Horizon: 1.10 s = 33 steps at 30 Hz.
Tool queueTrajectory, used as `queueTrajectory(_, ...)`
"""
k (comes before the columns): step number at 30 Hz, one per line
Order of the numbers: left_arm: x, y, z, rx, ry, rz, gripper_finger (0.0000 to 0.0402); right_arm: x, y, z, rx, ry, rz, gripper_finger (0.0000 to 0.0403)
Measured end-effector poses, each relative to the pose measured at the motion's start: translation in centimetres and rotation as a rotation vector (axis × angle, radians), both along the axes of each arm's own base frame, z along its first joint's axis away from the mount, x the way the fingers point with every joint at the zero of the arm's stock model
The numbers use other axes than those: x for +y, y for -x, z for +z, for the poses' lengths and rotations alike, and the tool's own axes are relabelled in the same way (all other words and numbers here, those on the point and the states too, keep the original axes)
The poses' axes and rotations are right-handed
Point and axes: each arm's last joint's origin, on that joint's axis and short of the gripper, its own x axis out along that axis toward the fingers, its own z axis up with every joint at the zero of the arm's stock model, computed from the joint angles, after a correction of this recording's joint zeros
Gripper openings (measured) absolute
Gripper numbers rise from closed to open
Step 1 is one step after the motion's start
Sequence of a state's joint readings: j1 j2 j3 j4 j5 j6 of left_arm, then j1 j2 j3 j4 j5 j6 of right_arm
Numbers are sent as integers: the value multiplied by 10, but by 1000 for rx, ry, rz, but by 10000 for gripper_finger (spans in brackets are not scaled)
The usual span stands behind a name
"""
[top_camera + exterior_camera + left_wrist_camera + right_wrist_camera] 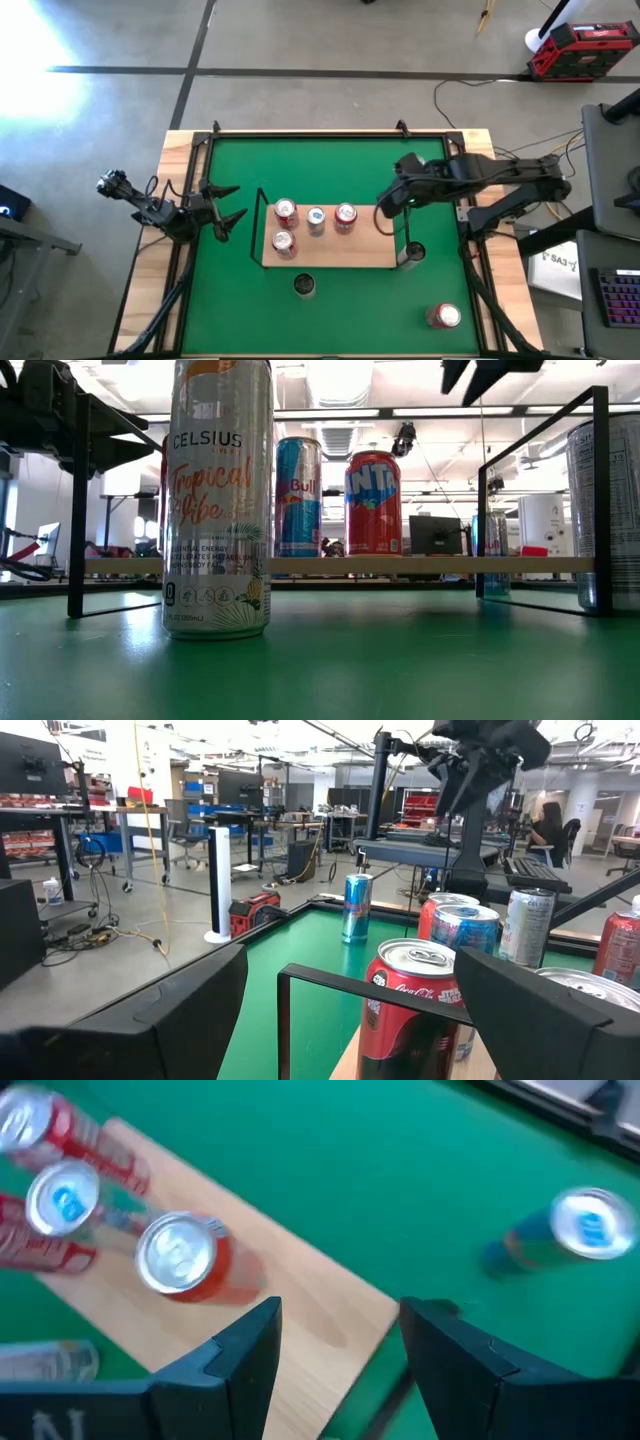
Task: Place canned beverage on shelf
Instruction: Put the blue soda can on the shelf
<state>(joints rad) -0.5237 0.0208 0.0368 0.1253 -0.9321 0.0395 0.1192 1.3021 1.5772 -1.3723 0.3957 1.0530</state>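
The shelf is a light-wood board with black wire ends, raised above the green mat. Several cans stand upright on its left half: a red can, a blue-topped can, a Fanta can and a Coca-Cola can. My right gripper hovers open and empty above the board's right part, near the Fanta can. My left gripper waits open and empty left of the shelf. A Celsius can stands on the mat in front of the shelf.
A blue can stands on the mat near its far right corner; it also shows in the right wrist view. A red can sits at the mat's near right corner. The board's right half is bare wood.
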Motion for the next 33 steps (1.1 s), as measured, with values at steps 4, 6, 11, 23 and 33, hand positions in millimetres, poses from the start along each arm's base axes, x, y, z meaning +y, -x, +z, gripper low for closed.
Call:
queueTrajectory(4,0,0,0,0,0,0,340,-2,16,4,34,-7,-49,196)
queueTrajectory(6,0,0,0,0,1,0,340,-2,21,2,60,-16,-63,196)
queueTrajectory(11,0,0,0,0,0,0,340,-2,24,-2,90,-71,-122,196)
queueTrajectory(23,0,0,0,0,0,0,340,4,30,-9,163,-299,-165,196)
queueTrajectory(33,0,0,0,-1,0,0,340,2,29,-9,145,-244,-196,196)
